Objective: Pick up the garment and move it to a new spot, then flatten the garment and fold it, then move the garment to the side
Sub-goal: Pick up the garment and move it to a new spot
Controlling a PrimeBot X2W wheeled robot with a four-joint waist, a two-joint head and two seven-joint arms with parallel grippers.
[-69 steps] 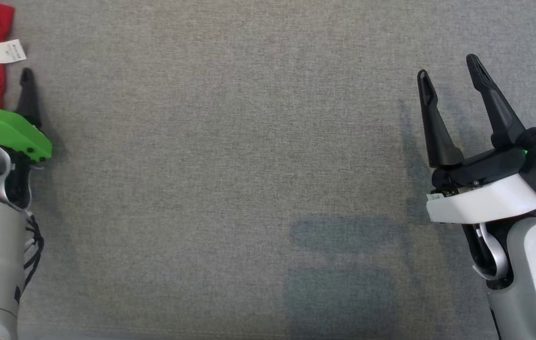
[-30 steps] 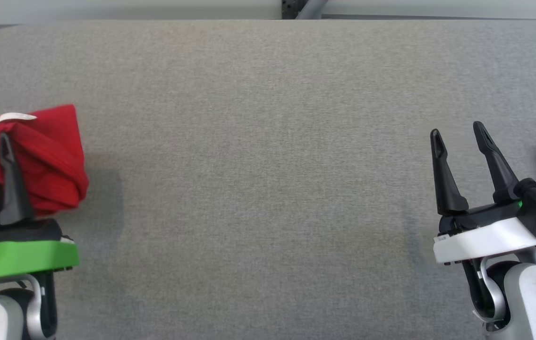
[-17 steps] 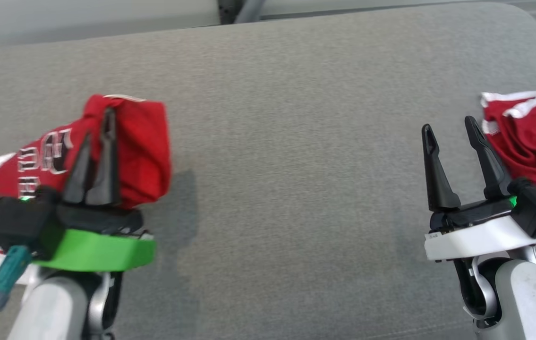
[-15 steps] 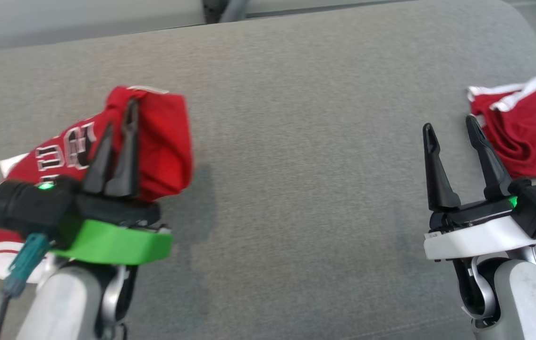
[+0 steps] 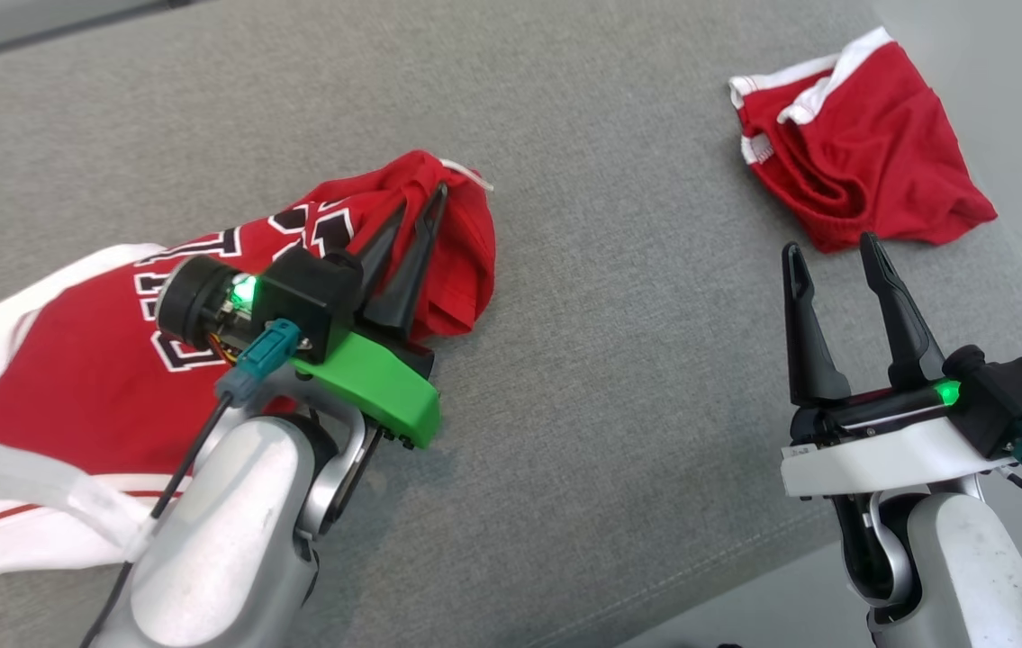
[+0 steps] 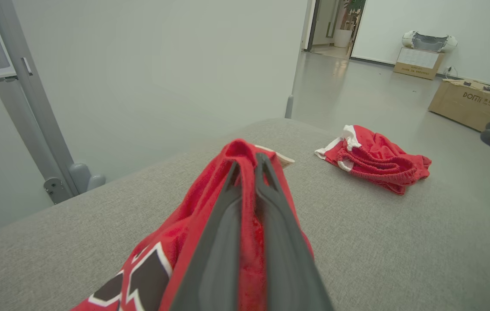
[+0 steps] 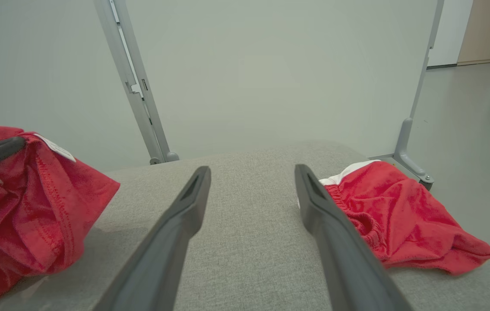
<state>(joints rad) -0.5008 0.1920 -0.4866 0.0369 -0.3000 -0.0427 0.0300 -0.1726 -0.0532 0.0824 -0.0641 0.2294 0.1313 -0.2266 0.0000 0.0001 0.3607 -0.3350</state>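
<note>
Left gripper (image 5: 420,202), jaws clamped tight on a bunched fold of the red jersey with white trim and black-and-white lettering (image 5: 69,387). Pinched fold raised off the grey fabric-covered table (image 5: 619,297), the rest trailing flat toward the left edge. Since a second ago, carried inward from the far left toward the middle, nearer the other arm; head camera swung as well. Relocation probably almost done; flattening and folding yet to come. Right gripper (image 5: 830,247) spread wide, holding nothing, near the right edge. Beyond it, crumpled red shorts with white waistband (image 5: 862,171), apart from both grippers.
</note>
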